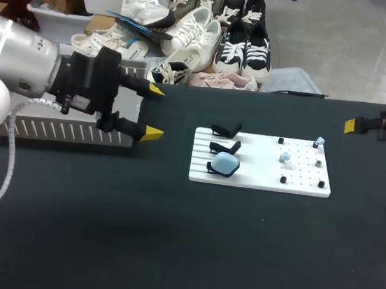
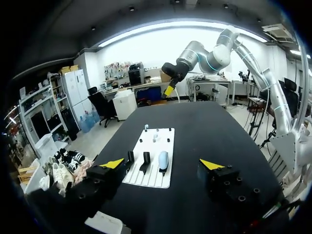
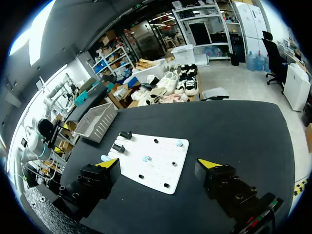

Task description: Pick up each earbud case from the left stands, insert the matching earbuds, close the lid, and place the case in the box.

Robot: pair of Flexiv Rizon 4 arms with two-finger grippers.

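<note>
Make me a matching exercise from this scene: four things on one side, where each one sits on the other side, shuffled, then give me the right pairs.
Things
1. earbud case
2. left gripper
3. right gripper
4. grey box

Places
A. at the table's right edge
B. on a black stand of the white board
C. at the table's left edge, partly hidden by an arm
D. above the table, just left of the white board

Pairs: 1-B, 2-D, 3-A, 4-C
</note>
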